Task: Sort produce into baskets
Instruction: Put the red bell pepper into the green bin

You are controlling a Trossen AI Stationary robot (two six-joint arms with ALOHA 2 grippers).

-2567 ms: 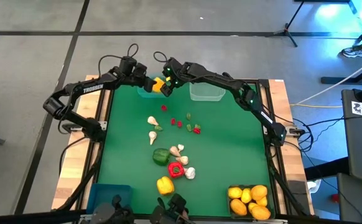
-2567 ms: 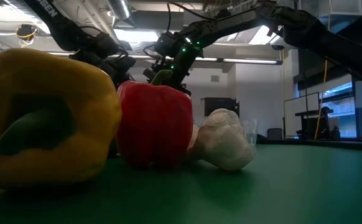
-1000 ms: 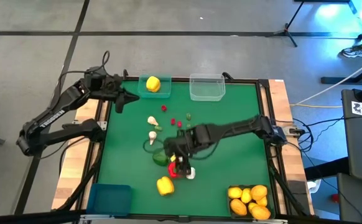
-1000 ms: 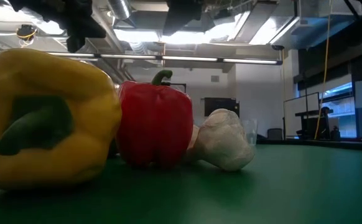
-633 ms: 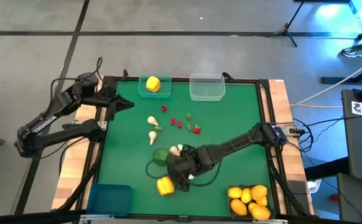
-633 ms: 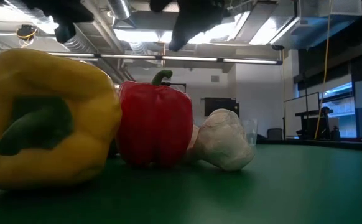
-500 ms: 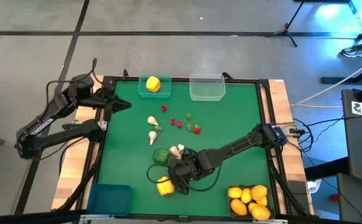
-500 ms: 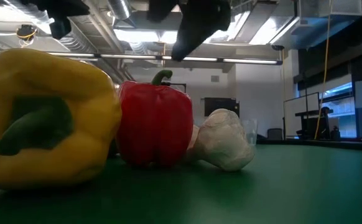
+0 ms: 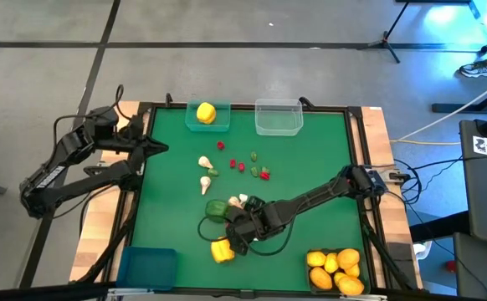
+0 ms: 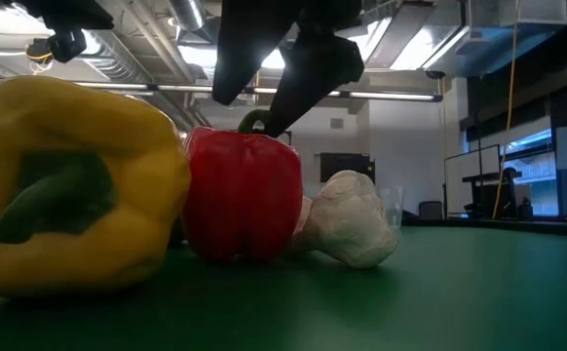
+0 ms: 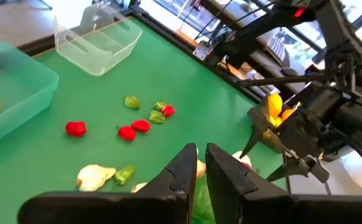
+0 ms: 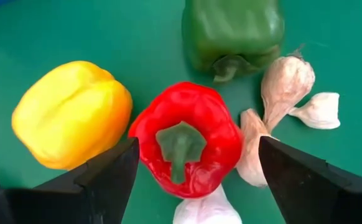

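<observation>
Our right gripper [image 12: 187, 171] hangs spread wide over the red pepper [image 12: 187, 146], which sits between its jaws, untouched; left gripper [image 11: 198, 163] nearly clenched.

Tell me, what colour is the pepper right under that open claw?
Red with a green stem; the right wrist view shows it best.

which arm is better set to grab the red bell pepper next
Right. The right gripper hangs open directly over the red bell pepper, one finger either side. The left gripper sits at the table's left edge, far from it.
</observation>
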